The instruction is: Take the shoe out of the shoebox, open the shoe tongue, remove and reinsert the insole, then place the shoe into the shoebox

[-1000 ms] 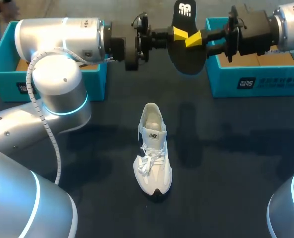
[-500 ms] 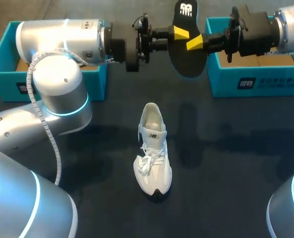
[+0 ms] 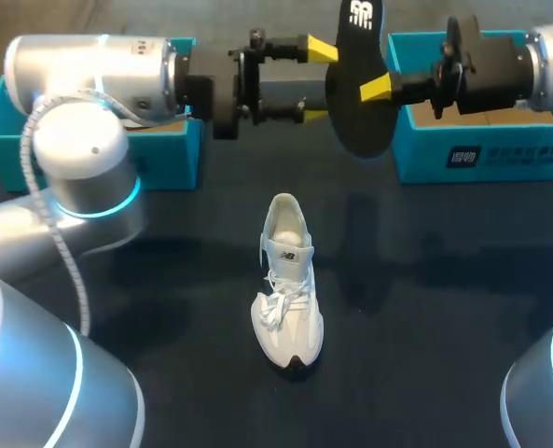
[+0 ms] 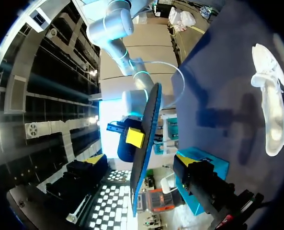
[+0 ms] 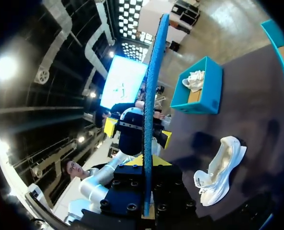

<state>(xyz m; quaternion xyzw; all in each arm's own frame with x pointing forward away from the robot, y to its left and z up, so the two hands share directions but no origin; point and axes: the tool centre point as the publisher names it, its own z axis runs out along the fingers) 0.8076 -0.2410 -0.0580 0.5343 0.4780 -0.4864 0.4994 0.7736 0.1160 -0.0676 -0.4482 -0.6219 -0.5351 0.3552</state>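
The table (image 3: 463, 308) has a dark, matte top, nearly black, and it looks smooth and flat. The light on it is soft, so only faint, blurred shadows (image 3: 355, 266) lie on the surface.

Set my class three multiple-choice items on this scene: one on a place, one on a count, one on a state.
1. Where is the white shoe?
A) held aloft
B) standing on the table
C) on the floor

2. How many teal boxes are there?
A) two
B) one
C) three

3. What holds the insole?
A) a person's hand
B) nothing
C) the right tool

Answers:
1. B, the shoe rests on its sole on the dark table.
2. A, there is a left box and a right box.
3. C, the right tool is shut on the insole, while the left tool is open.
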